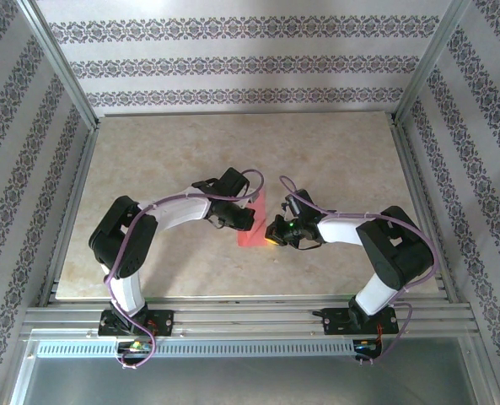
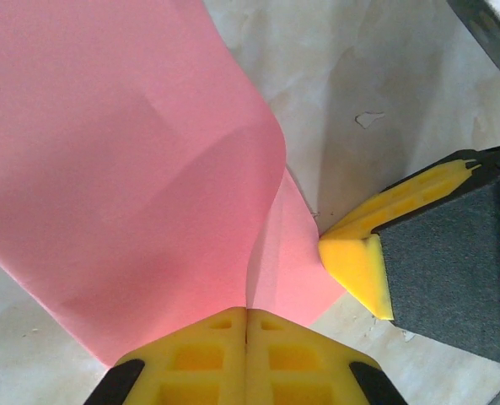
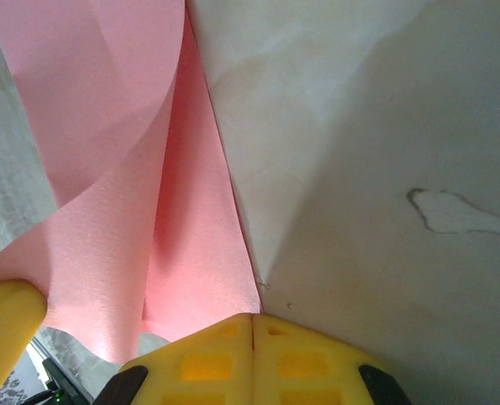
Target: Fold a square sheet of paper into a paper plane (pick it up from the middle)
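Observation:
The square sheet of paper [image 1: 252,211] is pink-red and lies at the table's middle, bent over itself into a narrow strip. In the left wrist view the sheet [image 2: 131,169] curls up from the table, and its raised fold runs straight into the closed seam of my left gripper [image 2: 247,314], which is shut on it. My left gripper [image 1: 248,223] meets the sheet from the left. My right gripper [image 1: 271,231] comes from the right. Its jaws [image 3: 252,317] are shut, tips at the lower corner of the flat layer of the sheet [image 3: 190,245]. One right finger [image 2: 355,257] sits just beside the fold.
The beige marbled table [image 1: 334,152] has bare room all round the sheet. A small chipped mark [image 3: 456,211] lies to the right of the paper. Metal frame rails [image 1: 250,316] run along the near edge, and patterned walls enclose the other sides.

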You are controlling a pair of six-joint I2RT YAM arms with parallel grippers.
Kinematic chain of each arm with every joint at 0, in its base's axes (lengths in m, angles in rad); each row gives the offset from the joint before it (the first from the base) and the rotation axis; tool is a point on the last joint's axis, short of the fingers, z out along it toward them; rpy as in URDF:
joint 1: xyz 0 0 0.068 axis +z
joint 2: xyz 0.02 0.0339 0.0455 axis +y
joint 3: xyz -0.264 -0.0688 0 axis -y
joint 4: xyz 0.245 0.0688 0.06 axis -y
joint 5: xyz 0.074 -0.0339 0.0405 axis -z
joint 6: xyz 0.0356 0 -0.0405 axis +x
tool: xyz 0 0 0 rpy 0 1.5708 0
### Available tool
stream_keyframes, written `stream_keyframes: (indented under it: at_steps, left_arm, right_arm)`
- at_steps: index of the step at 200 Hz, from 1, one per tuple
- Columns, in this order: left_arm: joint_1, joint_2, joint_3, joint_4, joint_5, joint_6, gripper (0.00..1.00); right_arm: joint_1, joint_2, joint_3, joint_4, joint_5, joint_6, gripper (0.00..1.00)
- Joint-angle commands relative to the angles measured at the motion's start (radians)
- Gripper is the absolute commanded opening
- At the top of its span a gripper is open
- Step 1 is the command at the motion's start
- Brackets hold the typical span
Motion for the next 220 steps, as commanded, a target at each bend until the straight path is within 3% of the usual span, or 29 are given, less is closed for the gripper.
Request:
stream_keyframes:
  at_steps: [1, 41, 93, 220]
  left_arm:
    - [0.015, 0.007, 0.030, -0.034, 0.024, 0.078, 0.02]
    - [0.016, 0.018, 0.060, -0.113, -0.002, 0.162, 0.02]
    - [0.018, 0.010, 0.043, -0.095, -0.009, 0.149, 0.02]
    - [0.048, -0.011, -0.012, -0.038, 0.009, 0.057, 0.02]
  right_arm:
    - [0.013, 0.014, 0.013, -0.060, 0.045, -0.006, 0.07]
    - [0.025, 0.008, 0.048, -0.062, 0.020, -0.028, 0.08]
    - [0.039, -0.082, 0.083, -0.014, -0.019, -0.017, 0.10]
    - [0.142, -0.038, 0.015, 0.067, 0.249, 0.287, 0.08]
